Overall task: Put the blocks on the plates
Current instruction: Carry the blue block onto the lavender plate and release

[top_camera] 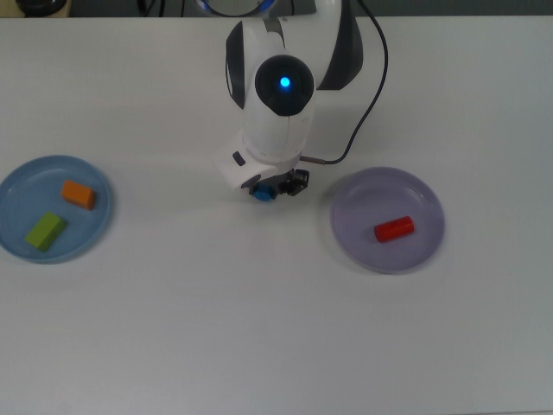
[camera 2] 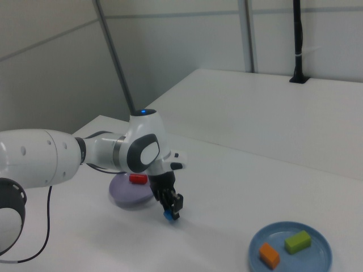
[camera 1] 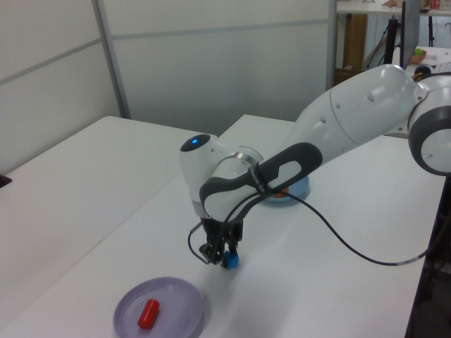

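My gripper (top_camera: 264, 191) points down at mid-table, shut on the stubby blue block (top_camera: 259, 194), which shows between the fingers in the left view (camera 1: 230, 260) and the right view (camera 2: 169, 216), just above the tabletop. The light blue plate (top_camera: 19, 180) at the top view's left holds the orange block (top_camera: 79, 194) and the lime-green block (top_camera: 45, 231). The lavender plate (top_camera: 363, 216) at the top view's right holds the red cylinder (top_camera: 394, 229). The gripper stands between the two plates, nearer the lavender one.
The arm's white body (top_camera: 278, 104) and a black cable (top_camera: 367, 112) reach in from the top view's far edge. The white table (top_camera: 259, 328) stretches bare in front of the gripper. Walls and a post stand behind the table in the side views.
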{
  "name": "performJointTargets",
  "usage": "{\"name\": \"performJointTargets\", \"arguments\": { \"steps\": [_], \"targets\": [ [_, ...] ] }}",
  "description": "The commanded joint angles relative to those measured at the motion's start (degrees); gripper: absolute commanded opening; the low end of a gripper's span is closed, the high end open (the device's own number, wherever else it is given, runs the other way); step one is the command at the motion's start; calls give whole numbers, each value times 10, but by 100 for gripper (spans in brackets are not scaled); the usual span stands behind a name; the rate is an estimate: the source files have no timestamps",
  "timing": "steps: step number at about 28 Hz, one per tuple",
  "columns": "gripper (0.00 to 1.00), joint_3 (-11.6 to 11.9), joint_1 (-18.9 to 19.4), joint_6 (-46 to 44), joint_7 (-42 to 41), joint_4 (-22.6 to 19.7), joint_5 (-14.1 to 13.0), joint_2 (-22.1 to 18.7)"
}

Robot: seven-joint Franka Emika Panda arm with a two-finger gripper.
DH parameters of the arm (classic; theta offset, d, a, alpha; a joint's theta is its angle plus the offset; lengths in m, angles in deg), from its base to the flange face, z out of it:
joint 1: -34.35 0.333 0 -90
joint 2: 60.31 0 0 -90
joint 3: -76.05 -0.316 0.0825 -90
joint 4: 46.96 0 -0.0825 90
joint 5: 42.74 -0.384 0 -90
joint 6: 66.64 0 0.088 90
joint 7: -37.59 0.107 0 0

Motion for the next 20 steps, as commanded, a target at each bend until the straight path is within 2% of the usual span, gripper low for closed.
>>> {"name": "performJointTargets", "arguments": {
  "steps": [1,9,11,17,19,20],
  "targets": [
    [40,-6,12,-17,-1,14,-1,-31],
    [40,-12,69,-1,-7,31,0,-17],
    [43,-12,81,27,-7,31,0,-10],
    [44,-13,107,104,-8,38,3,15],
    [54,-12,109,127,-8,38,3,23],
    [54,-12,110,137,-8,38,4,26]
  ]
}}
